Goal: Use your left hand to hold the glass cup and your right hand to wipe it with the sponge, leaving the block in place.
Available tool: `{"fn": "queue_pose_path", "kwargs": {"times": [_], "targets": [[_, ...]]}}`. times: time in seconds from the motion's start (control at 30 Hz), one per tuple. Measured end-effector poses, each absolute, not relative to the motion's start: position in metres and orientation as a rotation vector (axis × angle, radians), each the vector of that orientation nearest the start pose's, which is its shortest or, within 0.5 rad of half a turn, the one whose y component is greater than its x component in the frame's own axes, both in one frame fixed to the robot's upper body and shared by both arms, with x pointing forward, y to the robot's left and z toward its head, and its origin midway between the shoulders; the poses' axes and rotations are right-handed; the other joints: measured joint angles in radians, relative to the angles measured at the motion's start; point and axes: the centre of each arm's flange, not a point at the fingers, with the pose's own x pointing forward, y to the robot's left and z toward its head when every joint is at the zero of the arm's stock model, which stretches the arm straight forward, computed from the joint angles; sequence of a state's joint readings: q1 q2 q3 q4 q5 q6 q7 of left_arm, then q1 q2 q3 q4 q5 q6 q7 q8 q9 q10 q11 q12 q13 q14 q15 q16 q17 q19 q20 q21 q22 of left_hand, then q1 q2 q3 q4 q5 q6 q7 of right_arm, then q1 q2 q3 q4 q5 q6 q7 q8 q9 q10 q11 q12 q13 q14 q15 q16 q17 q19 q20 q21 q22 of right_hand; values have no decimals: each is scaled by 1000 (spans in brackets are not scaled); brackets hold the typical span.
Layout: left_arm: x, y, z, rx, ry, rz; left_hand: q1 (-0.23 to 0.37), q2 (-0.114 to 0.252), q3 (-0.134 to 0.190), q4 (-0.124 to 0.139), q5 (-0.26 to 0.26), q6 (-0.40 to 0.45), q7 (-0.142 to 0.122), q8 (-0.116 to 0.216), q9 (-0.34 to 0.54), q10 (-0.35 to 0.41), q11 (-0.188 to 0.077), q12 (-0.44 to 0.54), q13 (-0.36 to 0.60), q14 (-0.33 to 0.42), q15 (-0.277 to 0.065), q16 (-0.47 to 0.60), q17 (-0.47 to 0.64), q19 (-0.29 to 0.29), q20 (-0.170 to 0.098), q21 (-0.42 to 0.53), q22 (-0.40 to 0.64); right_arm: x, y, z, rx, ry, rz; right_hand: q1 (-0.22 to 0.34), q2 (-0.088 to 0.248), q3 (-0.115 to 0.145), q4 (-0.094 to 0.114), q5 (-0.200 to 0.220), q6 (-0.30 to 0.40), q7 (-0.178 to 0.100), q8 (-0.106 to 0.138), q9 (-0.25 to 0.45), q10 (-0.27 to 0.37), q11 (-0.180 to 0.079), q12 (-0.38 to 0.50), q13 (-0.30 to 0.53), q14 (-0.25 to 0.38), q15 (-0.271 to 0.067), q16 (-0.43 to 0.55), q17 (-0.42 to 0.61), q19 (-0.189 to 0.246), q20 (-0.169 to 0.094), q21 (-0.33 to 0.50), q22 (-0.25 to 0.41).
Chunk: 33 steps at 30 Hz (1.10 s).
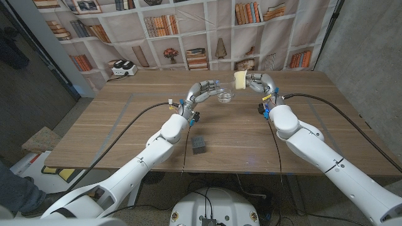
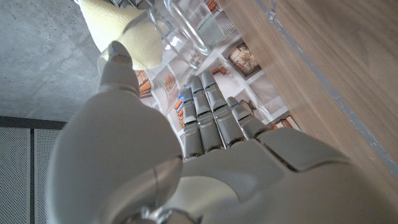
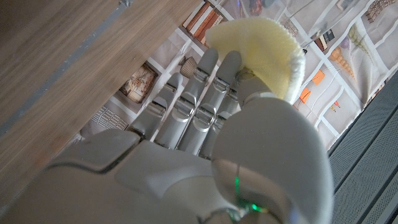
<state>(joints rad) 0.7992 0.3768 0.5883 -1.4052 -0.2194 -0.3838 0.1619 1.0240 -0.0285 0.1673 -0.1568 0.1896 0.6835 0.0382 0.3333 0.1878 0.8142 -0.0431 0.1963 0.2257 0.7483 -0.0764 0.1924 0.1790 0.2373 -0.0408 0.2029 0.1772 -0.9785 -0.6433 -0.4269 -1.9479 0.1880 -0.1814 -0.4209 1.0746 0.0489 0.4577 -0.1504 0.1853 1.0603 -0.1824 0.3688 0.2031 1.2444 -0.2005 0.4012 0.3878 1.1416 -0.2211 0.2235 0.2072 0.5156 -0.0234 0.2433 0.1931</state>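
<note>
Toward the far edge of the surface (image 1: 125, 125), the left hand (image 1: 202, 91) grips the glass cup (image 1: 225, 96); the right hand (image 1: 254, 81) pinches the sponge (image 1: 240, 79) just beside the cup's rim. Wiping looks barely begun. The block (image 1: 200, 145) sits untouched near the front edge.

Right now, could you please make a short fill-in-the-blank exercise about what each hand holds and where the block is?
1. The left hand holds the ____ cup.
2. The right hand holds a pale yellow ____.
3. The dark block lies on the wooden ____, nearer to the robot than the cup.
4. In the head view the sponge is beside the cup, on the robot's ____ side of it.

Missing words: glass; sponge; table; right
</note>
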Motion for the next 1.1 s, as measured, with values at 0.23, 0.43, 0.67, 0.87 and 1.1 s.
{"fn": "queue_pose_path", "kwargs": {"times": [0.23,0.43,0.67,0.87,1.1], "targets": [[612,120,-8,237,-828,-324,0,0,5,-5,0,0,0,0,0,0,0,0,-1,0,0,0,0,0,0,0,0,556,-203,15,-416,-653,-17,0,0,0,0,0,0,0,1,0,0,0,0,5,0,0,0,0,0,0,0,0],[611,119,-1,232,-848,-325,0,0,5,-5,-1,0,0,0,0,0,0,0,0,0,0,0,0,0,0,0,0,558,-199,8,-420,-637,-3,0,0,0,0,0,0,0,1,0,-4,-1,0,5,2,2,0,0,0,0,0,0],[610,118,1,234,-858,-329,0,0,5,-5,-4,1,1,0,0,0,0,0,0,0,0,0,0,0,0,0,0,559,-195,2,-423,-623,9,0,0,0,0,0,0,0,1,0,-5,-1,0,9,2,2,0,0,0,0,0,0],[610,117,2,234,-861,-331,0,0,5,-5,0,1,1,0,0,0,0,-3,0,0,0,0,0,0,0,0,0,560,-194,0,-423,-619,13,0,0,0,0,0,0,0,1,0,-5,-1,0,14,2,2,0,0,0,0,0,0],[610,117,3,234,-862,-332,0,0,4,-4,0,1,1,0,0,0,0,0,0,0,0,0,0,0,0,0,0,560,-194,-1,-423,-617,15,0,0,0,0,0,0,0,1,0,-5,-1,0,14,2,2,0,5,0,0,0,0]]}}
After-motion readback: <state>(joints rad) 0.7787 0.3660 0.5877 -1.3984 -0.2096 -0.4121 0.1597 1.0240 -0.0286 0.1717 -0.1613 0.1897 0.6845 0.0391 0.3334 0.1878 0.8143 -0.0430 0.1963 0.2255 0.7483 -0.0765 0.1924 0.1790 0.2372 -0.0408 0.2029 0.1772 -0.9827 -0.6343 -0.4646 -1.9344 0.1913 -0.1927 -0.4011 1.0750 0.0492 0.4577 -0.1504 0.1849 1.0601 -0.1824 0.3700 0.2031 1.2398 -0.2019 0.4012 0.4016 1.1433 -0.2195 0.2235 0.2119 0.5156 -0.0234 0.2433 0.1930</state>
